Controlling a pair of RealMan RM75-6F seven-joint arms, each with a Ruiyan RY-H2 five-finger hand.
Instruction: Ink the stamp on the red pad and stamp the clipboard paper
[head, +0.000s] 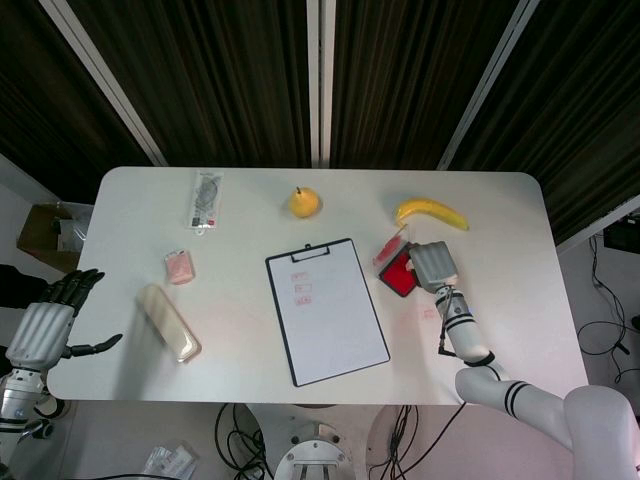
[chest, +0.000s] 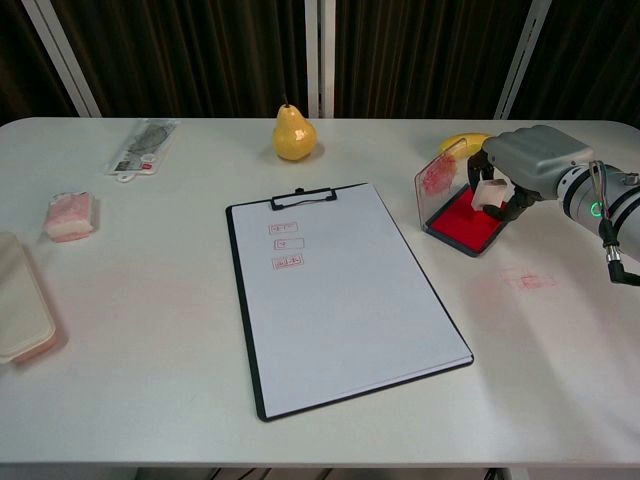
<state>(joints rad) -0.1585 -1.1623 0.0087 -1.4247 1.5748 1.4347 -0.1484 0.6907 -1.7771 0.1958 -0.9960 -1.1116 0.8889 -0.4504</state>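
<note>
A black clipboard (head: 326, 311) (chest: 340, 297) with white paper lies mid-table; three small red marks sit near its clip. The red ink pad (chest: 466, 219) (head: 399, 272), its clear lid standing open, lies right of the clipboard. My right hand (chest: 527, 165) (head: 433, 265) is over the pad and grips a small white stamp (chest: 487, 193), held just above the red surface; whether it touches I cannot tell. My left hand (head: 45, 325) hangs off the table's left edge, fingers apart, holding nothing.
A pear (chest: 294, 135) stands behind the clipboard and a banana (head: 431, 211) behind the pad. A packet (chest: 142, 146), a pink item (chest: 70, 216) and a beige case (chest: 20, 298) lie on the left. Faint red stamp marks (chest: 529, 282) stain the table right of the clipboard.
</note>
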